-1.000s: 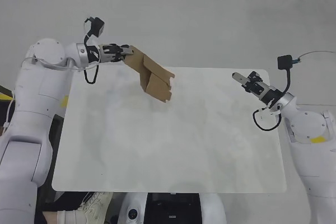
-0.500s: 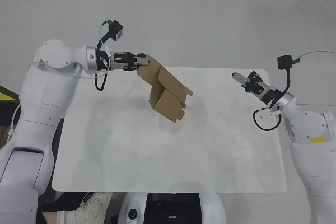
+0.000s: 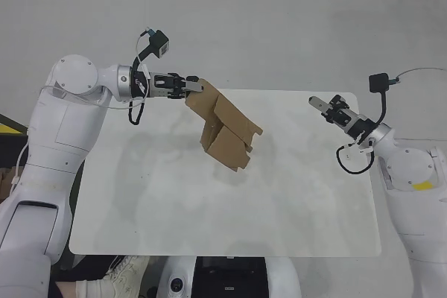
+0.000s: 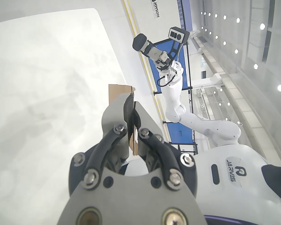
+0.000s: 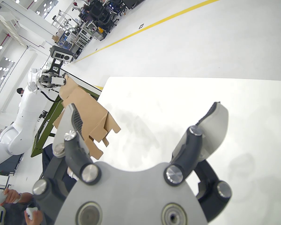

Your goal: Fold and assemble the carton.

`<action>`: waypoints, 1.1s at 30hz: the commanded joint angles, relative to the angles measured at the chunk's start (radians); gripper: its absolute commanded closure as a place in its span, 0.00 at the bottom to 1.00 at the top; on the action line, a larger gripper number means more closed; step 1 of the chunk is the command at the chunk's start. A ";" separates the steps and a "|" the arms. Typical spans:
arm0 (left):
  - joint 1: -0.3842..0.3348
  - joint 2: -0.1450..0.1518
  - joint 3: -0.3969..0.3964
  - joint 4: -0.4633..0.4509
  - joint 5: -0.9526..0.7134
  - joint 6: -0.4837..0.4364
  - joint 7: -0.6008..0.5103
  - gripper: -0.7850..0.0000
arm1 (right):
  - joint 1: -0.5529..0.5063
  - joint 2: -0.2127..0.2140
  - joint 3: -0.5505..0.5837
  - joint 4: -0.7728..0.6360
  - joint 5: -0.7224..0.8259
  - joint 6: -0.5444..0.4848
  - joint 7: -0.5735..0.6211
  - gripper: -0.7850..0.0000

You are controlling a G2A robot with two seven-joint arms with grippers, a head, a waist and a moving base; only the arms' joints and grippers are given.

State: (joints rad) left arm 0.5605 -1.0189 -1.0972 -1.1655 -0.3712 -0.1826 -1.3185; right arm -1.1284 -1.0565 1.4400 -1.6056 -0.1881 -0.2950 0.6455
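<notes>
Your left pincer (image 3: 196, 87) is clamped on a top corner of the carton (image 3: 225, 134), just past the counter's (image 3: 208, 216) far edge and towards its left end. In the left wrist view the pads (image 4: 128, 105) are pressed flat on a thin cardboard panel between them. The carton hangs from that grip, tilted, and slants down and inward over the counter, with its loose flaps at the lower end pointing towards the centre. It is only partly opened and its panels are angled to one another. From above you cannot quite tell whether the lowest flaps touch the surface; a soft shadow lies just beneath them.

Your right pincer (image 3: 314, 102) sits over the far right corner, spread wide with nothing between its fingers, and well apart from the carton. Bare counter runs between the two.

You have open room everywhere on the near side. The whole near half of the counter is free, as is the strip along the right edge. The counter has rounded corners and a white, faintly mottled top.

Beyond the far edge there is pale floor (image 5: 224, 36) crossed by a yellow line (image 5: 178, 12), with desks and chairs (image 5: 103, 17) well back in the hall.
</notes>
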 commanded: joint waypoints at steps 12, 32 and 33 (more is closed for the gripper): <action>0.000 0.000 0.000 0.000 0.000 0.000 0.000 1.00 | 0.000 0.000 0.000 0.000 0.000 0.000 0.000 0.00; 0.022 -0.026 0.064 0.059 -0.115 -0.110 -0.053 1.00 | 0.055 -0.011 -0.134 0.087 0.233 -0.013 0.286 0.00; 0.016 -0.031 0.072 0.074 -0.133 -0.118 -0.063 1.00 | 0.062 -0.012 -0.142 0.096 0.251 -0.019 0.309 0.00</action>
State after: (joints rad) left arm 0.5829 -1.0440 -1.0369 -1.1100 -0.4794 -0.2930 -1.3676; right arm -1.0735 -1.0676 1.3083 -1.5189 0.0340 -0.3043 0.9225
